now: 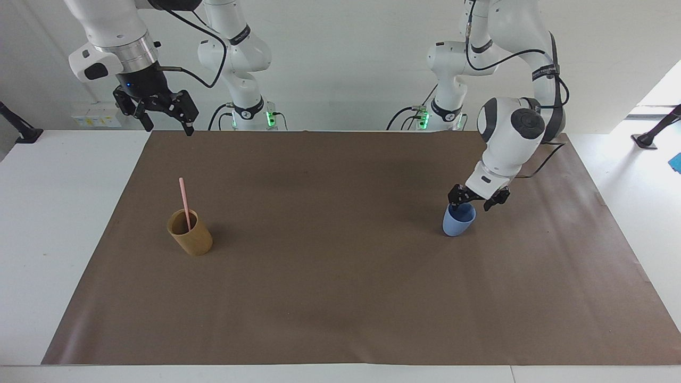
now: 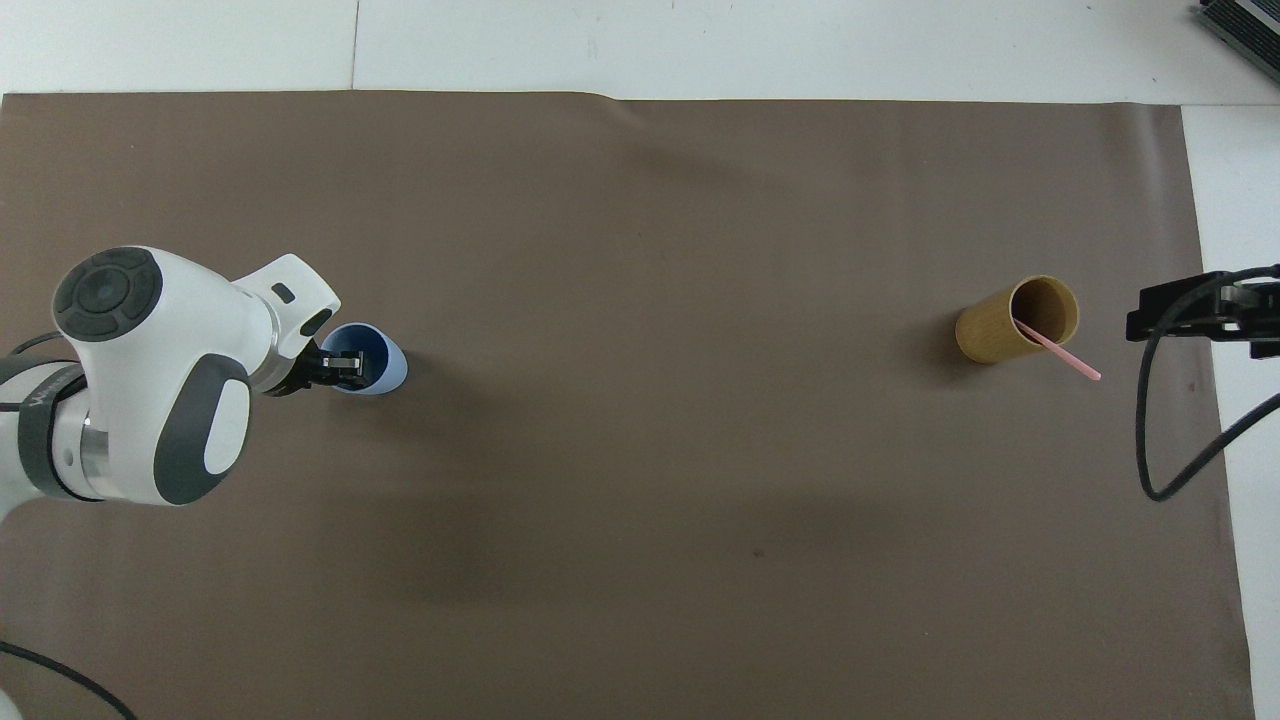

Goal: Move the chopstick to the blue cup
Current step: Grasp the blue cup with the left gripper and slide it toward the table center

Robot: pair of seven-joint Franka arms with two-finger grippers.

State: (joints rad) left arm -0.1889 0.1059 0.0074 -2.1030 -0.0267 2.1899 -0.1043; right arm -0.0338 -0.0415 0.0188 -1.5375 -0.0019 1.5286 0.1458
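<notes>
Reading across the facing view from the upper left of the frame, the right gripper point(image 1: 167, 127) hangs over the boundary where the white table point(image 1: 53, 213) meets the brown mat point(image 1: 340, 298). Its fingers are spread wide, nothing is between them and it touches nothing; this arm waits. Lower in the left part of the frame stands the tan cup point(image 1: 192, 242), upright on the mat, toward the right arm's end of the table. The chopstick point(image 1: 184, 199) stands in it, its lower end inside the cup. Its pink upper half rises well above the rim and leans a little toward the upper left of the frame. The middle of the frame is bare mat. In the right part of the frame the blue cup point(image 1: 455, 226) stands upright on the mat, toward the left arm's end of the table. The left gripper point(image 1: 471, 206) is down at the cup's rim, on the side toward the upper right of the frame. In the overhead view its tip overlaps the cup's mouth. It is still partly spread and closing, not yet pinching the rim. A dark band on the left arm carries pale lettering that I cannot read.
</notes>
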